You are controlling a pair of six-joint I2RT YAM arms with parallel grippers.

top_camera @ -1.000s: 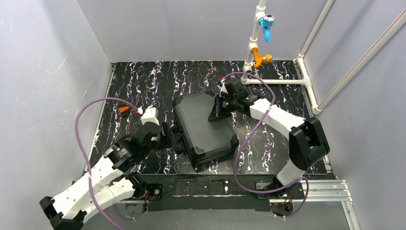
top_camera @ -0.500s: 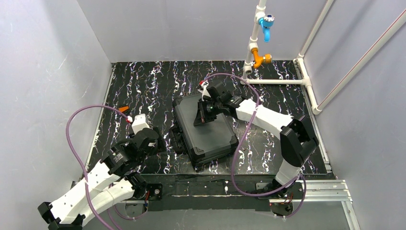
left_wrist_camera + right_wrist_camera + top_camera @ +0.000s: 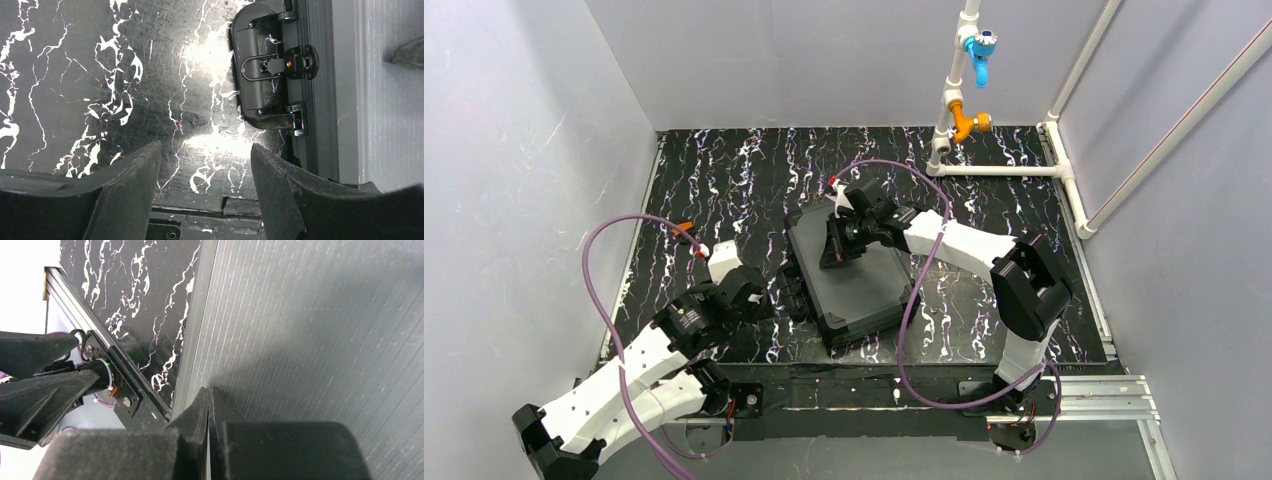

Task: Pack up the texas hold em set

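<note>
The black hard case [image 3: 856, 285] lies closed on the marbled table, tilted a little, ribbed lid up. My right gripper [image 3: 837, 252] is shut and empty, its fingertips resting on the lid [image 3: 325, 325] near the lid's left edge; in the right wrist view the gripper [image 3: 208, 392] has its pads pressed together. My left gripper [image 3: 762, 300] is open and empty, just left of the case. In the left wrist view it [image 3: 205, 165] faces bare table, with the case's handle [image 3: 256, 65] and centre latch [image 3: 295, 62] ahead to the right. Chip rolls, card decks, discs and markers are hidden.
A white pipe frame [image 3: 999, 170] with a blue fitting [image 3: 980, 48] and an orange fitting [image 3: 969, 122] stands at the back right. Grey walls enclose the table on three sides. A metal rail [image 3: 1064, 392] runs along the near edge.
</note>
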